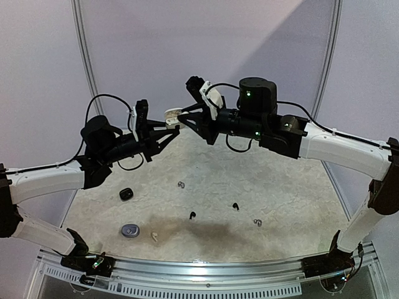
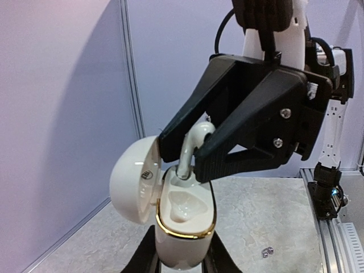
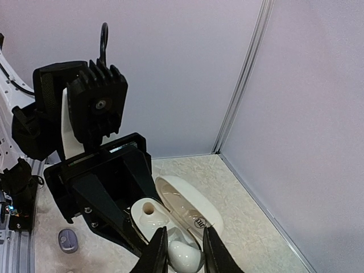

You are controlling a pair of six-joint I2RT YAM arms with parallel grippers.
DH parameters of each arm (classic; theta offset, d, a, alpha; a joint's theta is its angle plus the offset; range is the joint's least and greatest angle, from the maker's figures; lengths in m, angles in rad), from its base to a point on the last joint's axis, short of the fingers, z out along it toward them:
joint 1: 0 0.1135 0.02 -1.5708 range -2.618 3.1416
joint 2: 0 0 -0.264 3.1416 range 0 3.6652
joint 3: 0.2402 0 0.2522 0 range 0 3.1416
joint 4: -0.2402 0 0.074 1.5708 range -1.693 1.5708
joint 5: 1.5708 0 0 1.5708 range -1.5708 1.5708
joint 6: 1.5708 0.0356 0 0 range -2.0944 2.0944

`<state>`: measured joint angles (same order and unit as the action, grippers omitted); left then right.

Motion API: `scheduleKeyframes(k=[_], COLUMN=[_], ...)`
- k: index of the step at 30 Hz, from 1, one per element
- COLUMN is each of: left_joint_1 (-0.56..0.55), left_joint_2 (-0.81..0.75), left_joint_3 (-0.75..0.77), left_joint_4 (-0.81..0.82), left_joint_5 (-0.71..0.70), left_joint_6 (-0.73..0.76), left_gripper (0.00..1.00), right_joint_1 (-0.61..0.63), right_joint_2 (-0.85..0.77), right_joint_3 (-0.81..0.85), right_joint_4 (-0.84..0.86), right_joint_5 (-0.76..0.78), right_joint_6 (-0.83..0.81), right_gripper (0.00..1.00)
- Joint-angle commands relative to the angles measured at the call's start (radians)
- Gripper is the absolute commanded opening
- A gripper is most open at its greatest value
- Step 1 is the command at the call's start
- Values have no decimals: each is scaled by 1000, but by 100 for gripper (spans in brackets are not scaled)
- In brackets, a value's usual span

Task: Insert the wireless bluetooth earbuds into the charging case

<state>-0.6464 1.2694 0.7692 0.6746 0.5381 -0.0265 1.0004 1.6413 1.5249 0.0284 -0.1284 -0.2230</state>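
The right gripper (image 2: 181,156) is clenched on a white earbud (image 2: 196,135). Its two black fingers (image 2: 227,148) pinch the bud's rounded head from either side. The stem points down into the far socket of the white charging case (image 2: 185,227), and the tip is just inside the socket's mouth. The near socket beside it shows bare.

Below, the left gripper (image 2: 182,264) grasps the case's body, one finger (image 2: 143,259) on each flank, and holds it upright in the air. The case's opening has a gold rim. Its lid (image 2: 133,182) is swung open to the left. A small dark printed mark (image 2: 147,174) sits on the lid's inner face near the hinge, too small to read. No other writing shows.

From above, the two grippers meet over the far part of the table (image 1: 280,187), left of centre. On the table to the near left lie a black case (image 1: 126,194), a silver-grey case (image 1: 129,230) and, just right of that one, another white bud (image 1: 154,235). Two black buds (image 1: 192,215) (image 1: 235,205) lie near the middle. One silvery bud (image 1: 181,184) lies farther back and another (image 1: 257,222) to the right.
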Motion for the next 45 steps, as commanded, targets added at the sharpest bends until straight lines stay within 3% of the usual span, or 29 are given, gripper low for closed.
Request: scheduleKeyframes(k=[1, 11, 16, 29, 35, 41, 45], left_joint_1=[-16, -16, -8, 10, 24, 50, 57], left_joint_2=[2, 4, -9, -33, -69, -148, -220], left_joint_3=[1, 2, 6, -21, -48, -90, -143], left_joint_4=[31, 19, -63, -137, -172, -240, -267], left_joint_5=[10, 8, -44, -115, -143, -202, -227], left_joint_6=[8, 1, -20, -115, -150, -152, -147], left_gripper=[0, 0, 0, 0, 0, 0, 0], right_joint_1=[3, 2, 2, 2, 2, 3, 16], right_joint_2=[16, 18, -21, -147, -161, -111, 28], right_joint_3=[10, 20, 31, 76, -3, -129, -124], right_joint_4=[-27, -26, -27, -265, -348, -442, -463], right_joint_5=[19, 31, 27, -10, -16, -67, -20], right_joint_6=[-11, -12, 40, 234, 340, 280, 526], right_gripper=[20, 18, 23, 37, 42, 45, 41])
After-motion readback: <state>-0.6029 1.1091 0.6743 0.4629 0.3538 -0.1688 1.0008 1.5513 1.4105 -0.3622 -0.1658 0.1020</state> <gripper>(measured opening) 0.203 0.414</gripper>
